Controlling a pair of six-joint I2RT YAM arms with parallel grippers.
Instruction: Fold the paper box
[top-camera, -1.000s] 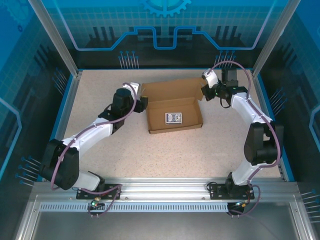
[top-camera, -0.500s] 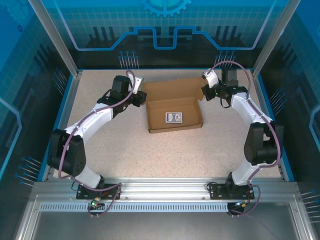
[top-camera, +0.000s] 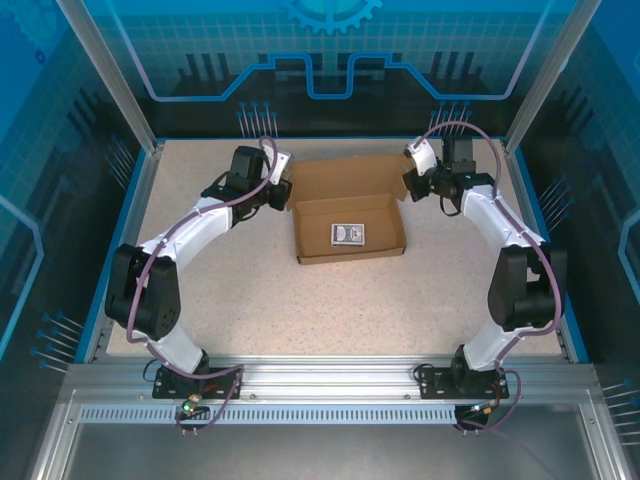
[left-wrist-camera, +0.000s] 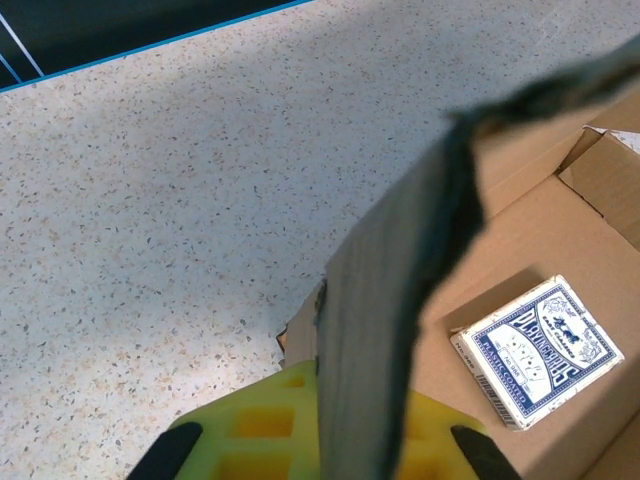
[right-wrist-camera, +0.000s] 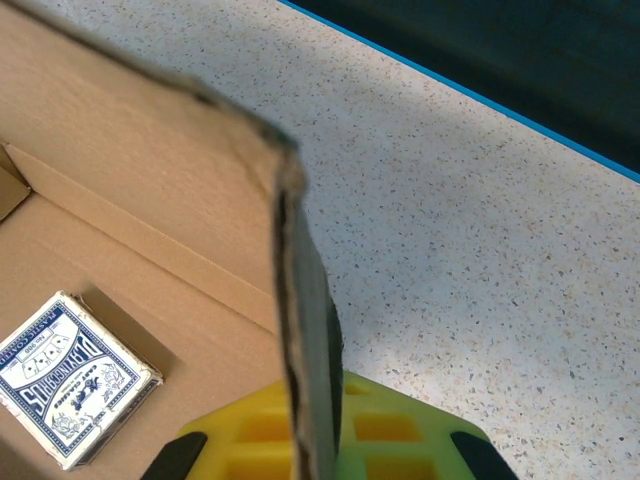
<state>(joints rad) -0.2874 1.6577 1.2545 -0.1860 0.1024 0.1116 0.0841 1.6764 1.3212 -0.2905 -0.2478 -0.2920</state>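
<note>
Speckled pale table (top-camera: 250, 290), fenced by blue glowing walls (top-camera: 60, 150), carries the box (top-camera: 312, 232) toward its far middle. We see the box open: a shallow brown tray with its lid panel (top-camera: 350, 176) spread behind it. On its floor, near the centre, lies a blue-and-white pack of cards (top-camera: 347, 235). We find the left pincer (top-camera: 287, 193) clamped on the left flap (left-wrist-camera: 385, 300) at the box's rear corner; the left wrist view shows that flap edge-on, standing up. The right pincer (top-camera: 408, 186) is likewise closed on the right flap (right-wrist-camera: 305, 330) at the opposite rear corner. Both arms curve in from the near rail (top-camera: 330, 375).
</note>
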